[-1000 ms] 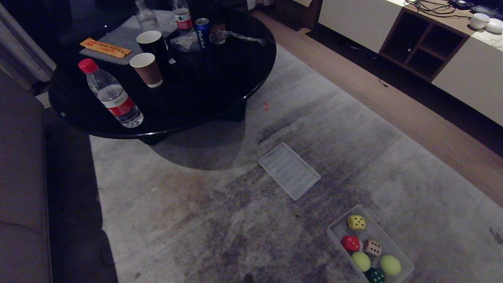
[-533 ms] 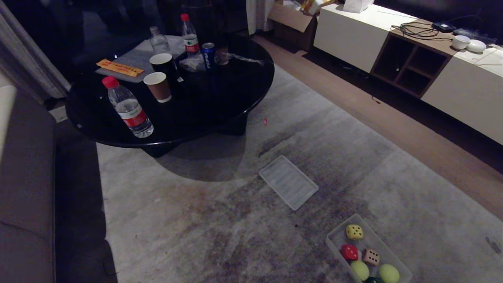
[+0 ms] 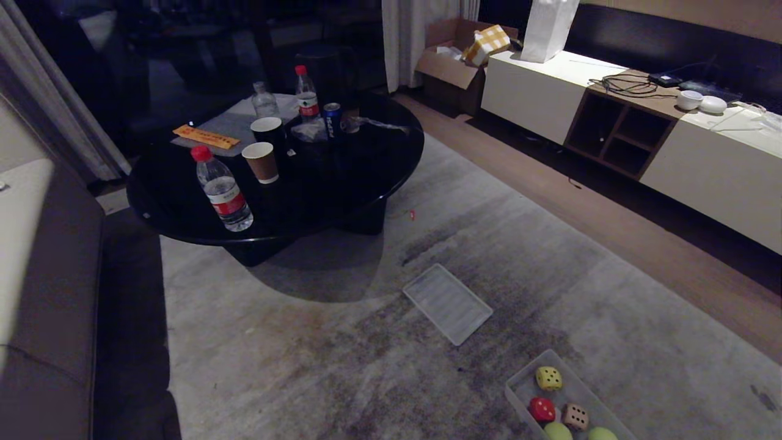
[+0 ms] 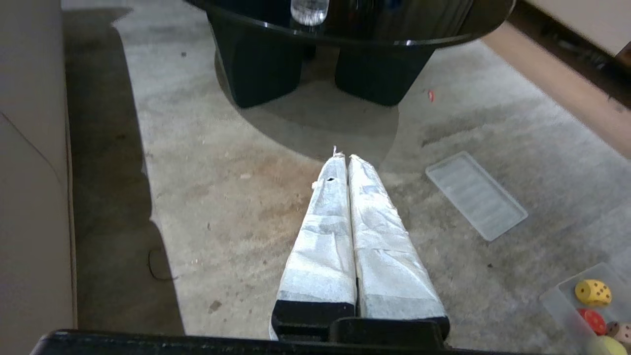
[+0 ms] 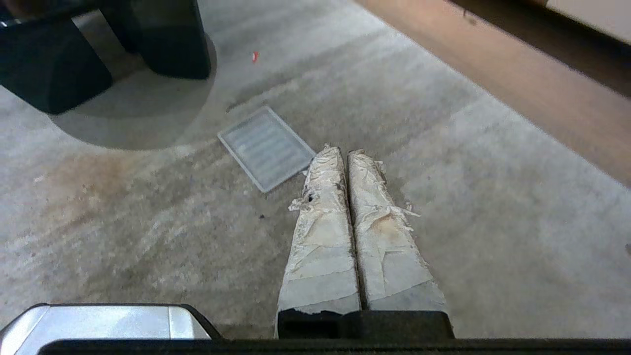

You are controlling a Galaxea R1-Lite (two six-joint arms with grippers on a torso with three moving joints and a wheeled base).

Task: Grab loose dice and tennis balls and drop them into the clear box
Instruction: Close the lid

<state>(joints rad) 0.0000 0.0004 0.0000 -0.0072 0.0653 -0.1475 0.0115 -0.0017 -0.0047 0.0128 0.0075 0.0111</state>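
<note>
My view is tilting up: against a second ago the whole scene has slid down the head view, the far sideboard and cardboard box have come in at the top, and the clear rectangular plastic box (image 3: 519, 386) on the grey rug now sits cut off at the bottom edge. That is the camera lifting, not the things moving. Inside the box I see the yellow dotted die (image 3: 548, 377), the red die (image 3: 542, 409), the brown die (image 3: 575, 416) and the tops of two yellow-green fuzzy tennis balls (image 3: 557, 431). No loose die or ball shows on the rug, only the flat ribbed clear lid (image 3: 448, 303) lying apart from the box, between it and the round black glass counter (image 3: 366, 159). The left gripper (image 4: 343, 157) hangs above the rug, taped jaws pressed together and empty; the right gripper (image 5: 343, 150) does likewise just beside the lid. I judge the collecting done and the torso rising out of its crouch.
</note>
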